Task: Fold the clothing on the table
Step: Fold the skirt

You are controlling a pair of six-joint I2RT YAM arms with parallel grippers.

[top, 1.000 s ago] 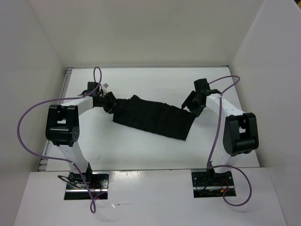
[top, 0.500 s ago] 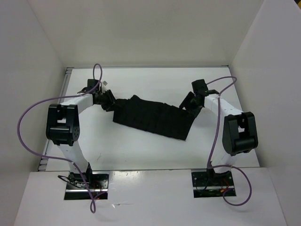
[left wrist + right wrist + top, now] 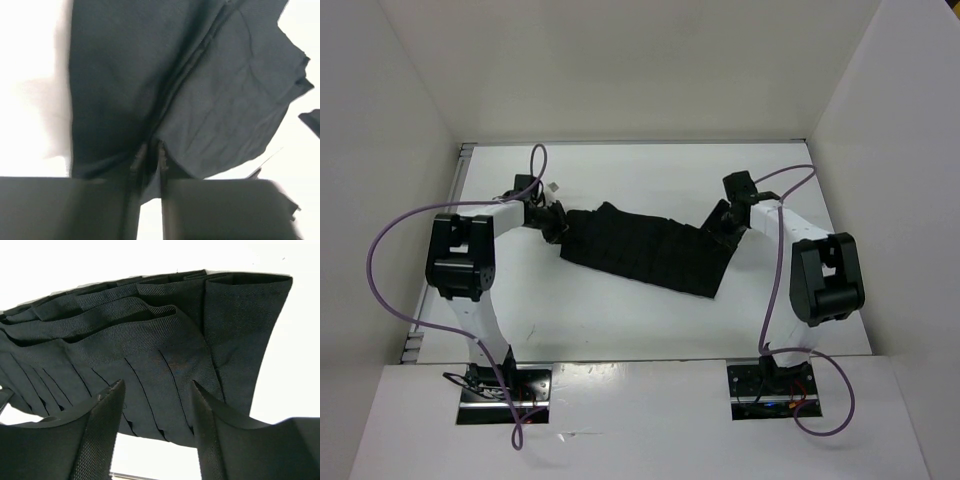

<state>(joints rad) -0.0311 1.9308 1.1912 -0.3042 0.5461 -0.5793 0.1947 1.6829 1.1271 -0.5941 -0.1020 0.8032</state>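
Note:
The clothing, a black pleated garment, lies stretched as a slanted band across the middle of the table. My left gripper is at its left end. In the left wrist view the left gripper has its fingers drawn close together with a fold of the clothing pinched between them. My right gripper is at the garment's right end. In the right wrist view the right gripper stands open, its fingers spread over the pleated hem of the clothing, with nothing clamped.
White upright walls close in the table on the left, back and right. Purple cables loop beside both arms. The arm bases sit at the near edge. Bare white table lies in front of the garment.
The left gripper's jaws have narrowed onto the garment's left edge and its wrist has shifted slightly. The right gripper has crept a little leftward over the right end. The garment has barely moved.

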